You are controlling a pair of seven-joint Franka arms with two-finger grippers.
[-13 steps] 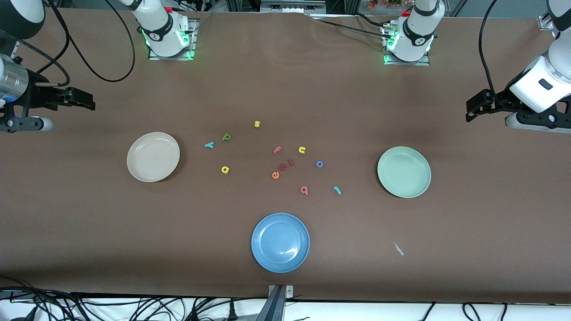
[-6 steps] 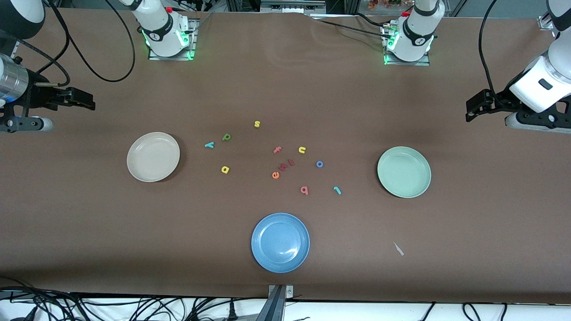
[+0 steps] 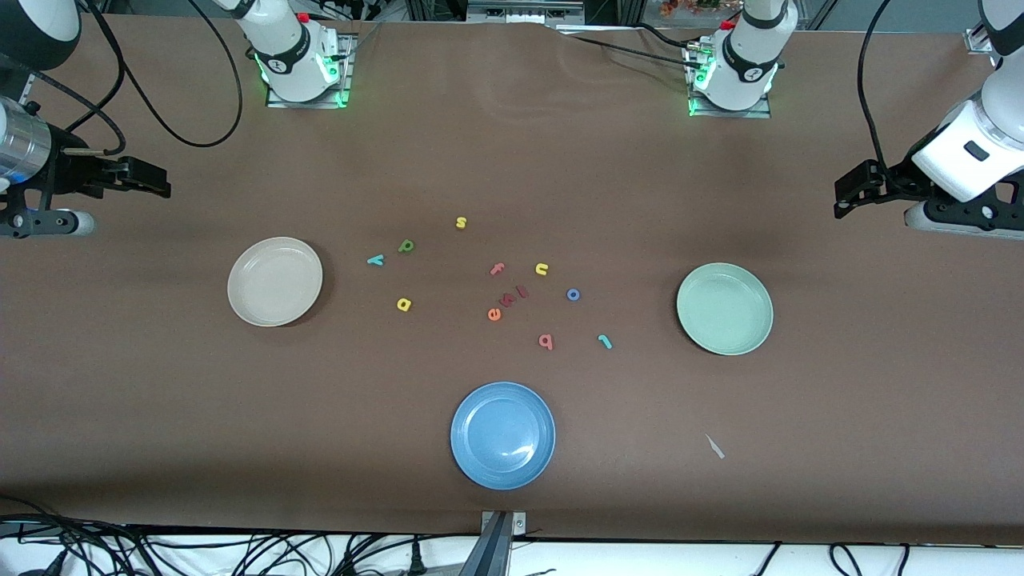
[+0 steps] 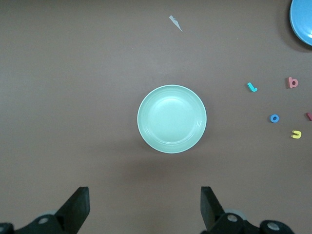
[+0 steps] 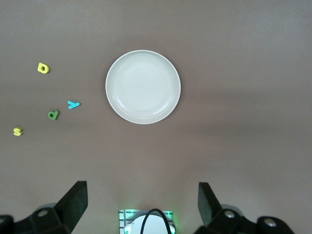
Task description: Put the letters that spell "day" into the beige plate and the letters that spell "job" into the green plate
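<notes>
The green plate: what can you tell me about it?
The green plate is round, plain and pale mint, with a shallow raised rim, and looks like smooth plastic or ceramic. It sits flat and empty on the brown table, toward the left arm's end. Nothing touches it; the teal j is the closest letter.

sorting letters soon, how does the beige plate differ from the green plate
The beige plate is cream; the green plate is pale mint. The beige plate lies toward the right arm's end of the table, the green plate toward the left arm's end. The green d and yellow a lie closer to the beige plate; the blue o lies closer to the green plate. Both are round, similar in size, with nothing in them.
</notes>
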